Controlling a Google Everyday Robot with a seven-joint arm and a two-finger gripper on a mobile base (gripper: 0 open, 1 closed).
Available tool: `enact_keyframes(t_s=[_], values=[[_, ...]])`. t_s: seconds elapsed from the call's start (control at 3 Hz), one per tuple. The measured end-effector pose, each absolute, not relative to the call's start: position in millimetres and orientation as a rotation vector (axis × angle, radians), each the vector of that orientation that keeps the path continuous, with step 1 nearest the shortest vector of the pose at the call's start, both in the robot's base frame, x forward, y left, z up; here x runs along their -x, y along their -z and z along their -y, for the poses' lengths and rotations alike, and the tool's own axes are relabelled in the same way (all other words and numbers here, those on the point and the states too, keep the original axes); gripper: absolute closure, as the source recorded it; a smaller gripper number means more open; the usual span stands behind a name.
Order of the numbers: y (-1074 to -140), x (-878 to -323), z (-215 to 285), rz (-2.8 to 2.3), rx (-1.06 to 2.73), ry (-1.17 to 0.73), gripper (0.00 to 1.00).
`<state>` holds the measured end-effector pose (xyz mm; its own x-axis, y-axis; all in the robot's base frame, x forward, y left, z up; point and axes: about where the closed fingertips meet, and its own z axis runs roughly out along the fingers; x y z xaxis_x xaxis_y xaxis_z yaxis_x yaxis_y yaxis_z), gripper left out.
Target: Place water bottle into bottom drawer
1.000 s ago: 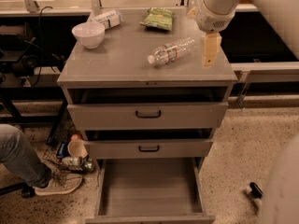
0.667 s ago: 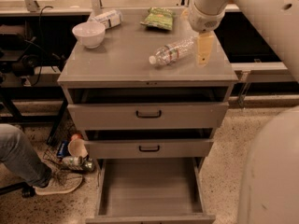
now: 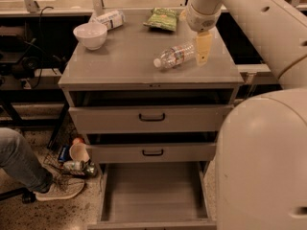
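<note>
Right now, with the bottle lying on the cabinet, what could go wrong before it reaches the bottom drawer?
1. The water bottle lies on its side on the cabinet top, with the gripper close to its base end. An off-centre push may roll it toward an edge.
2. The bottom drawer is open, but the middle drawer juts out slightly above its rear. The bottle or arm might hit that front going down.

Gripper (image 3: 202,56) sits right by the water bottle (image 3: 173,56). The bottom drawer's (image 3: 152,190) right side is in view, and its front is cropped.
</note>
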<state>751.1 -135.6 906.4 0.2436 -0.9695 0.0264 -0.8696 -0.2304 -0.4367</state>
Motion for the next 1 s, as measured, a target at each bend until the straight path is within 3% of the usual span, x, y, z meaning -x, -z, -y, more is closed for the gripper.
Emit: enact_keyframes(t_s=[1.0], values=[[-873,-776,103,-1.644,2.299,0.304,0.00]])
